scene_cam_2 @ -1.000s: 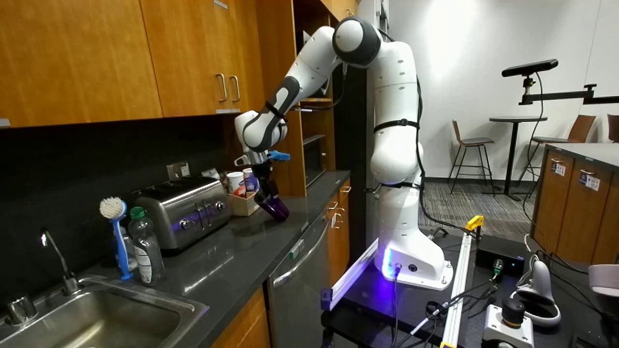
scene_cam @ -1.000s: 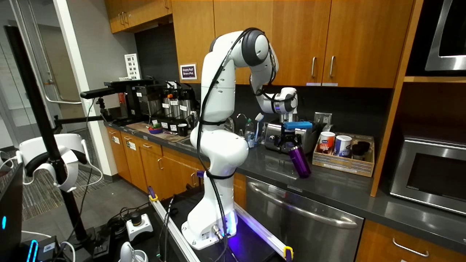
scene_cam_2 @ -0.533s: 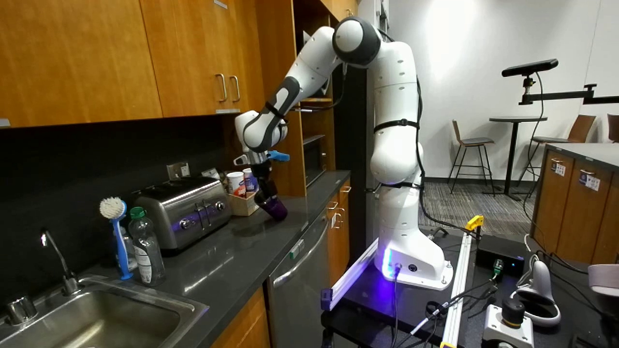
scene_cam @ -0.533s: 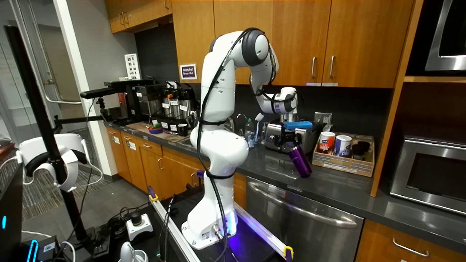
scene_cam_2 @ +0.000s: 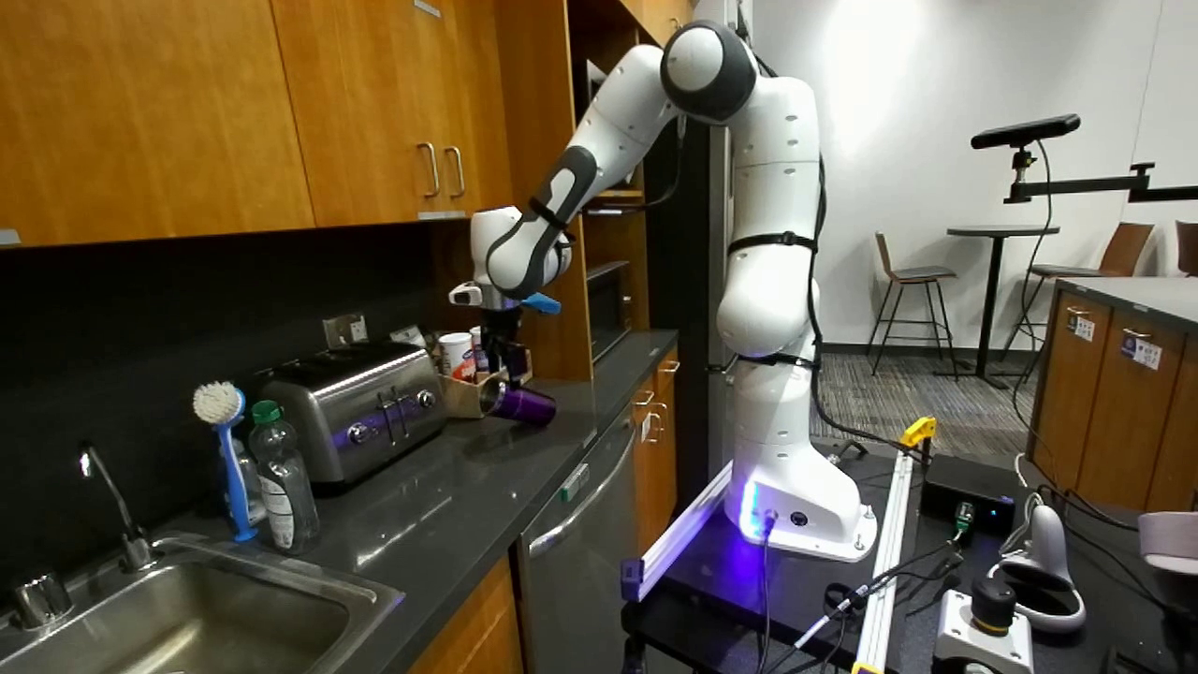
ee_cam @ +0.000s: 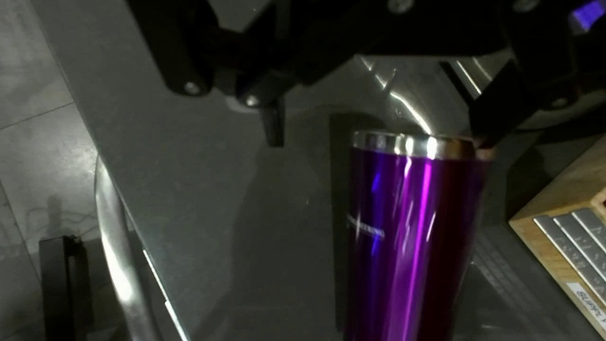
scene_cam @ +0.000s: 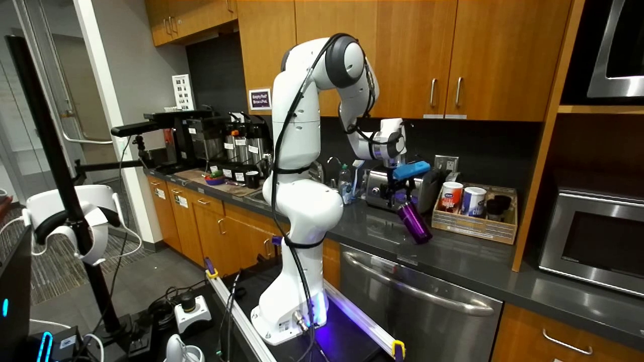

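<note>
Glossy purple, silver-rimmed and finely lettered, the tumbler (ee_cam: pixel 407 237) tilts above or on the dark surface (ee_cam: pixel 180 166), I cannot tell which, near the brown box (scene_cam: pixel 470 230). The pincer (ee_cam: pixel 381 142) is spread wide, gripping nothing, one fingertip (ee_cam: pixel 494 116) overlapping the rim (ee_cam: pixel 412 144).

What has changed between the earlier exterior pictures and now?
The purple tumbler has tipped flatter, its mouth now showing in an exterior view. The gripper has tilted and the arm's elbow risen slightly. The jaws stand apart; whether they just let go is unclear. The toaster, box and bottle stayed put.
</note>
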Action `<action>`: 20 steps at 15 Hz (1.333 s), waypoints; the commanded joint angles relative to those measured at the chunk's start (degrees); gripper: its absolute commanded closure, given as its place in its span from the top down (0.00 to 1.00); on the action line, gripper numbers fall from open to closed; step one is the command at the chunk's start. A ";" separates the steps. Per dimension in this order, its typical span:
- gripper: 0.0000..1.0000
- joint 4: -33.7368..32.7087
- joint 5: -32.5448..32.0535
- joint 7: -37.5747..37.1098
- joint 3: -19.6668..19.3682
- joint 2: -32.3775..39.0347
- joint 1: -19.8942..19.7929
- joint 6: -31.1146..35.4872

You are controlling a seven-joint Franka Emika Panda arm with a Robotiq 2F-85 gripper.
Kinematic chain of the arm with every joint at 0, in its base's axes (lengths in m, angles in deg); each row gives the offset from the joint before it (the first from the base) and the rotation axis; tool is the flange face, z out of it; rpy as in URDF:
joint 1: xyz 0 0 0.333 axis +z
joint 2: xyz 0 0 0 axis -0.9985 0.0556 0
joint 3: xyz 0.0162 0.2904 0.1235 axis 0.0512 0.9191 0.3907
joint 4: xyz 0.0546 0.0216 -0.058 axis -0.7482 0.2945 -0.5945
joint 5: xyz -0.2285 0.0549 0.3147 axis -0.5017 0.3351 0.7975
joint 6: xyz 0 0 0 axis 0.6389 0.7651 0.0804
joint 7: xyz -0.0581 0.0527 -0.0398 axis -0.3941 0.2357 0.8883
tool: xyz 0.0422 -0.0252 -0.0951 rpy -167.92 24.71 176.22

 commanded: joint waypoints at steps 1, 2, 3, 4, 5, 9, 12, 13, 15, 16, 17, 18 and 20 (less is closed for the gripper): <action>1.00 4.25 2.40 5.74 -0.44 -2.90 0.37 5.88; 1.00 1.26 0.11 1.99 -0.38 -0.46 0.38 2.86; 1.00 1.90 0.32 2.89 -0.46 -0.59 0.36 4.05; 1.00 2.24 0.40 3.28 -0.51 -0.70 0.37 4.58; 1.00 2.38 0.43 3.56 -0.54 -0.80 0.37 4.71; 1.00 2.42 0.43 3.75 -0.57 -0.88 0.37 4.75; 1.00 2.43 0.43 3.77 -0.57 -0.91 0.38 4.76; 1.00 2.43 0.43 3.77 -0.57 -0.91 0.38 4.76; 1.00 1.74 2.34 5.59 -0.34 -1.25 0.74 4.04; 1.00 1.94 1.93 5.49 -0.37 -1.70 0.69 5.15; 1.00 2.28 1.04 4.83 -0.47 -2.32 0.54 6.63; 1.00 2.58 0.50 5.20 -0.57 -2.62 0.44 8.14; 1.00 2.92 0.06 5.01 -0.80 -3.01 0.29 10.44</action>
